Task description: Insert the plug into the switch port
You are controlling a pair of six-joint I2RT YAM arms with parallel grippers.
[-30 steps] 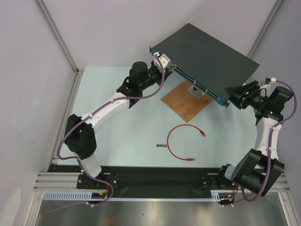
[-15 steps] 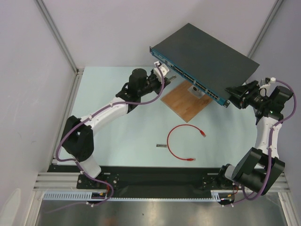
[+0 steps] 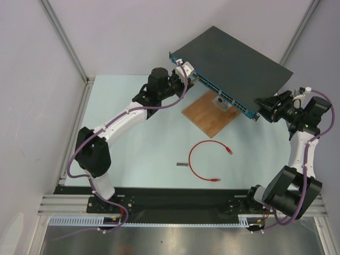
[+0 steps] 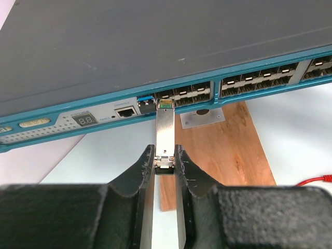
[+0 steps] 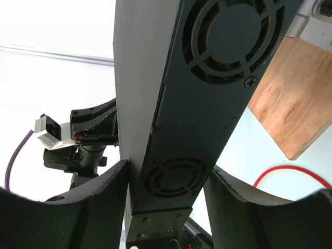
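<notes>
- My counter (image 3: 138, 154) is a pale blue-green sheet filling the middle of the top view.
- A brown wooden board (image 3: 204, 118) lies flat on it, right of centre and turned at an angle.
- Below the board, apart from it, a red patch cable (image 3: 194, 159) lies in an open loop, with its upper plug (image 3: 228, 150) at the right and its lower plug (image 3: 214, 180) beneath.
- A small grey metal piece (image 3: 183, 164) lies just left of the loop.

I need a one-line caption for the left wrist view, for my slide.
Left gripper holds a grey metal module, its tip at a port of the switch.
</notes>
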